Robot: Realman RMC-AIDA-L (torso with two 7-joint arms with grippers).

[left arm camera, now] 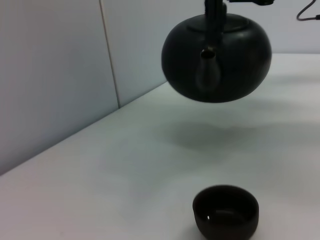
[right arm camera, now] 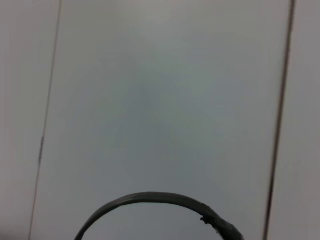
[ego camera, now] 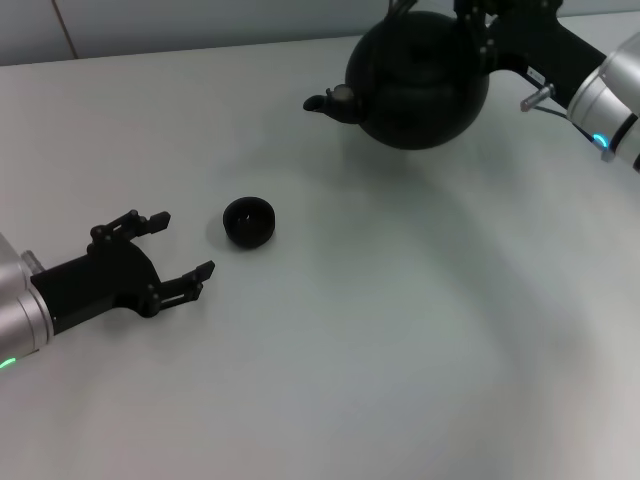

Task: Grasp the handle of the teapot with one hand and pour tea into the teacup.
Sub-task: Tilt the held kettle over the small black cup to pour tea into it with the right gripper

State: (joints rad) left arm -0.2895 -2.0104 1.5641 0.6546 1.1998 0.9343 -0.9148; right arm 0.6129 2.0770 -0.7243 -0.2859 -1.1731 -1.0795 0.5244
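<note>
From the head view the right gripper (ego camera: 478, 22) pinches the handle (ego camera: 470, 12), holding the pot (ego camera: 418, 78) aloft far right of the cup (ego camera: 248, 221), the left gripper (ego camera: 178, 245) spread near it; the left wrist view shows the spout (left arm camera: 208, 67) well short of the cup, so tilting now would likely spill tea on the table (ego camera: 400, 330).

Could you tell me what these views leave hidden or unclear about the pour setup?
- Right gripper: head view's top edge cuts off its grasp on the handle; fingers unseen.
- Teapot: how much tea it holds is hidden by its opaque body.
- Teacup: interior too dark in both views to tell if any tea is inside.
- Left gripper: open beside the teacup.
</note>
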